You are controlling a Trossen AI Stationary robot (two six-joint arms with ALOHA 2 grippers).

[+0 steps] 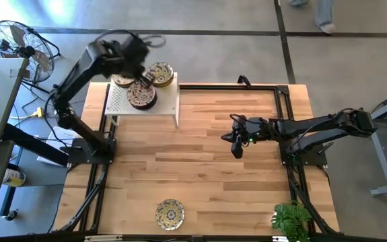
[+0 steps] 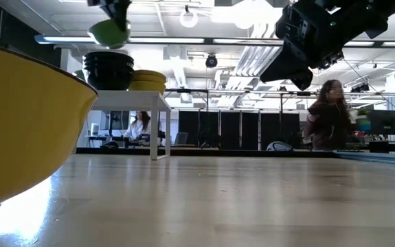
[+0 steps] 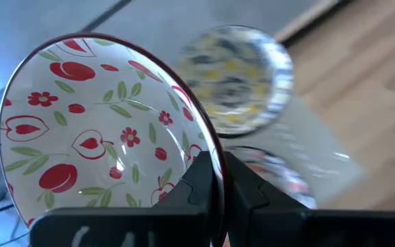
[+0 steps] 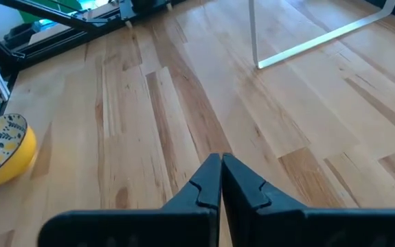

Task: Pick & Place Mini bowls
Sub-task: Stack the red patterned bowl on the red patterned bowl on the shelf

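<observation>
Above white stand point(image 1: 122, 101): left end effector point(image 3: 219, 180) clamped on mini bowl point(image 3: 101, 130) rim.

a small raised stand point(image 1: 154, 107) is set at the far left of the table point(image 1: 206, 181); stacks of mini bowls point(image 1: 141, 95) are placed on it; the left gripper point(image 3: 218, 180), pinched on the rim of a lifted bowl point(image 3: 91, 130), is held above the stand; a single bowl point(image 1: 169, 214) is placed at the near edge, left of centre; the right gripper point(image 1: 237, 149), fingers together, is held over the table's middle right; a plant point(image 1: 293, 220) is placed at the near right corner.
</observation>
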